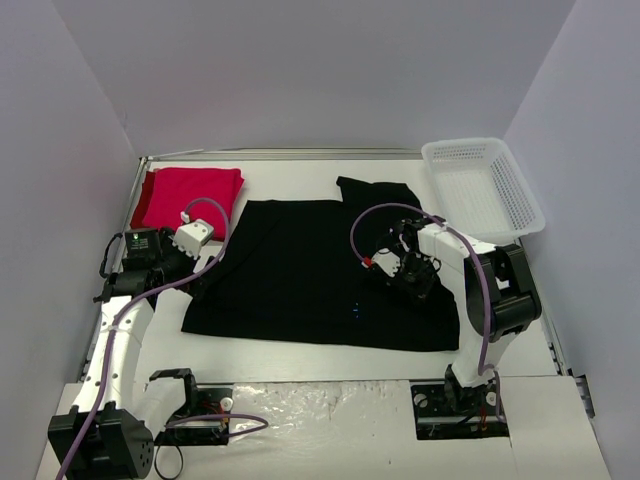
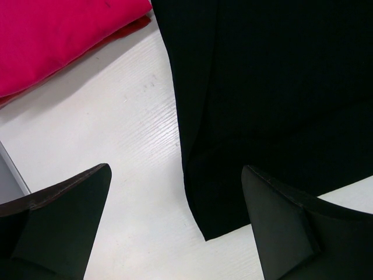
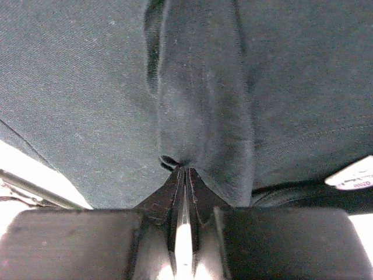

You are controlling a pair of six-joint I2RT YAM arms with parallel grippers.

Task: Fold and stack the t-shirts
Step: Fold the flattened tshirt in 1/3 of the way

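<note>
Right gripper (image 3: 185, 172) pinches black shirt (image 1: 290, 270); red shirt (image 1: 190, 195) left, basket (image 1: 482, 190) right.

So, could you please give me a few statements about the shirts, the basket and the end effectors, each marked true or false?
1. The right end effector is shut on a bunched fold of the black t-shirt. True.
2. The red t-shirt lies in the white basket. False: it lies folded on the table at the far left, away from the basket.
3. The left end effector is open over the black t-shirt's left edge. True.
4. The black t-shirt is stacked on the red one. False: they lie side by side, bare table between them.
</note>
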